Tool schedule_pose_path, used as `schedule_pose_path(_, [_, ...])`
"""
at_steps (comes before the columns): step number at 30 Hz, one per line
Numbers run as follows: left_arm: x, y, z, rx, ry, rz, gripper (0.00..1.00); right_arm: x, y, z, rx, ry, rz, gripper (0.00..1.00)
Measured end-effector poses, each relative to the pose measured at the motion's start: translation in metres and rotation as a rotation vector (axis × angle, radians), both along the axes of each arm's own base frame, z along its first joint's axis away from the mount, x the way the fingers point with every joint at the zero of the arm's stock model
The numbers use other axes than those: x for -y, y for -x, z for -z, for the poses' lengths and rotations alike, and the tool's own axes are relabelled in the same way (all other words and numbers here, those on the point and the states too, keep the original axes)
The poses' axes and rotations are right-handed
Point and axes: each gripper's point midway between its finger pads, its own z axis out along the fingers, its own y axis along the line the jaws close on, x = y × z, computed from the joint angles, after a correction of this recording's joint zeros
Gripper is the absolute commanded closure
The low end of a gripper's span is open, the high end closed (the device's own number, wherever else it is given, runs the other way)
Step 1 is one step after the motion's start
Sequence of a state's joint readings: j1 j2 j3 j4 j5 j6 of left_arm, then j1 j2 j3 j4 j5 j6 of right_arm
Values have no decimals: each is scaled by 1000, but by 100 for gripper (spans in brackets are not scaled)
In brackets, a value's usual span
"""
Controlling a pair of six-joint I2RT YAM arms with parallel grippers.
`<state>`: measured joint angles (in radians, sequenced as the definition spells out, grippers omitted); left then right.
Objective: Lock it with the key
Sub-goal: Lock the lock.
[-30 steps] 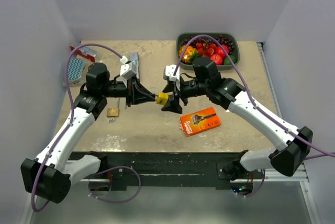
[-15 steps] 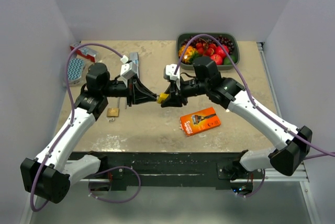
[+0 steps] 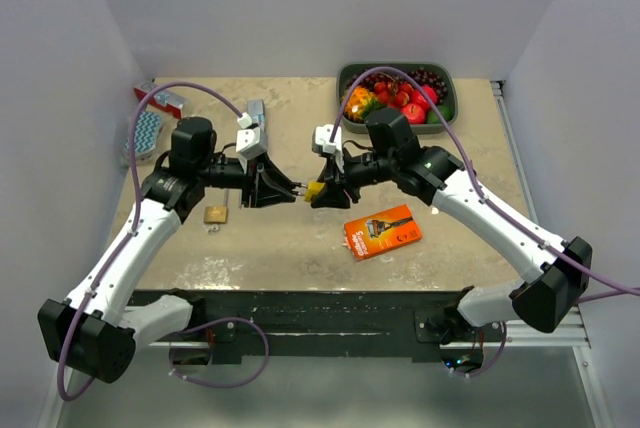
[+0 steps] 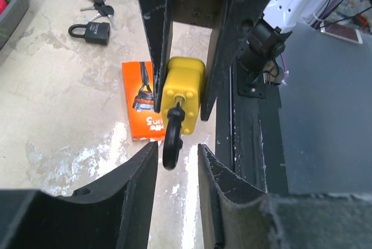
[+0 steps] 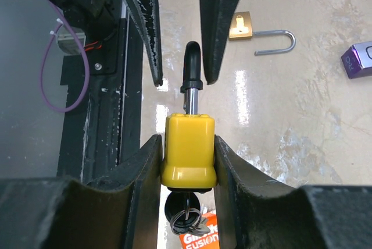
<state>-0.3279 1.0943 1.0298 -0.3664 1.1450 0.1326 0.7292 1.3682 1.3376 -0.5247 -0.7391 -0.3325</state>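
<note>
One pincer (image 5: 188,141), right, snug on yellow padlock (image 5: 188,157)

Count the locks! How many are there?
3. A yellow lock in the right gripper, an open brass lock on the table, and a black lock beside keys near the tray. Others may be hidden.

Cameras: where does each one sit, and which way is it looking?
Top: above and behind the robot, looking down at the table; both arms show whole.
Left wrist: on the left arm, looking along its own fingers toward the yellow lock.
Right wrist: on the right arm, facing the left arm; its fingers clamp that lock.
Shared: both wrist views show the lock, from opposite sides.
</note>
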Motion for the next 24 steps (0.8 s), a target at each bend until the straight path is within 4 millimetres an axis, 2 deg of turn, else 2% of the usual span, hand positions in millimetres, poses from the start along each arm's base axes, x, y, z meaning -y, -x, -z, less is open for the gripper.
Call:
schedule_pose_path(5, [-2, 0, 3, 20, -16, -10, 71, 0, 1, -2, -7, -9, -11, 100])
schedule_pose_path(15, [-3, 2, -4, 51, -7, -18, 72, 3, 8, 1, -33, 5, -31, 100])
schedule_pose_path(19, [-4, 4, -8, 55, -2, -19, 82, 4, 10, 2, -39, 13, -33, 100])
schedule_pose_path(21, [-4, 5, -8, 54, 0, -19, 81, 4, 10, 3, -39, 14, -34, 100])
schedule_pose_path(22, [-4, 5, -8, 55, 1, -18, 77, 4, 10, 3, -39, 14, -34, 100])
schedule_pose_path(24, [-4, 5, -9, 53, 3, -15, 74, 4, 10, 2, -39, 13, -34, 100])
